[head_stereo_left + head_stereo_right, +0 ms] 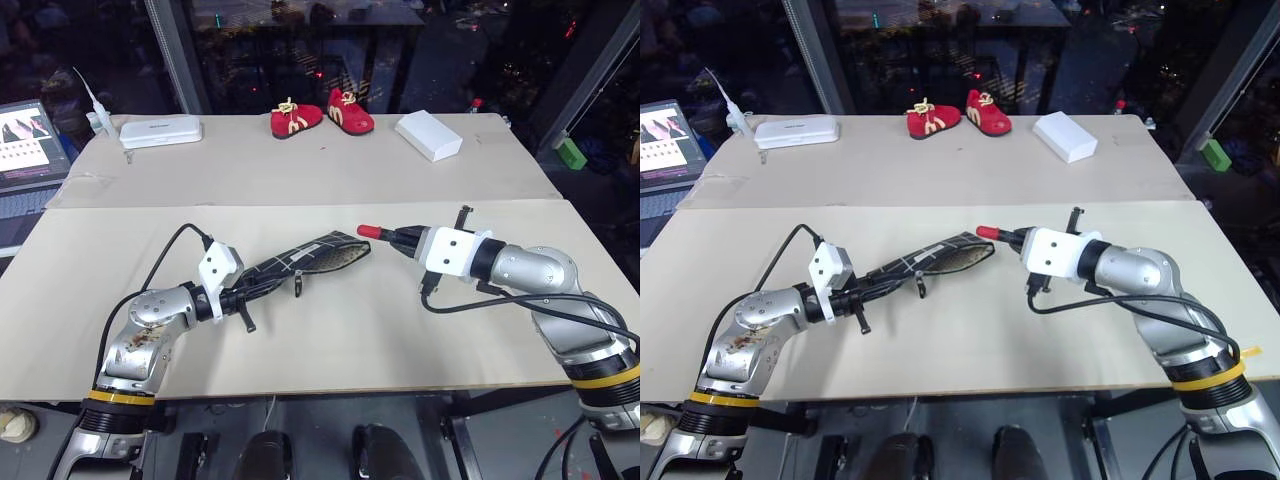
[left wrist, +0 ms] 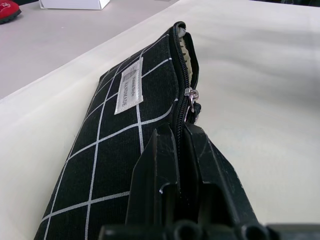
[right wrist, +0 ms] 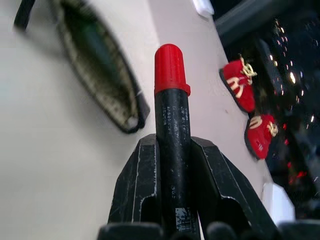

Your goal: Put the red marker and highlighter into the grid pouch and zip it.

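The left end effector (image 1: 262, 287), at lower left of centre in the left eye view, is pressed together on the closed end of the grid pouch (image 1: 310, 256), gripping it along the zipper edge. The pouch stretches toward the middle of the frame over the worktop (image 1: 300, 350), its far end gaping open, with the zipper pull (image 2: 190, 95) partway along the seam and a white label (image 2: 128, 85) on its side.

The right end effector (image 1: 400, 238), right of centre, pinches the red marker (image 1: 380, 233) by its black barrel; the red cap points toward the pouch's open mouth, near it but apart.

The highlighter cannot be made out for sure.

At the top of the frame lie a pair of red shoes (image 1: 320, 115), a white box (image 1: 428, 135) to their right and a white case (image 1: 160, 131) to their left. A laptop (image 1: 28, 150) sits at the upper left edge.
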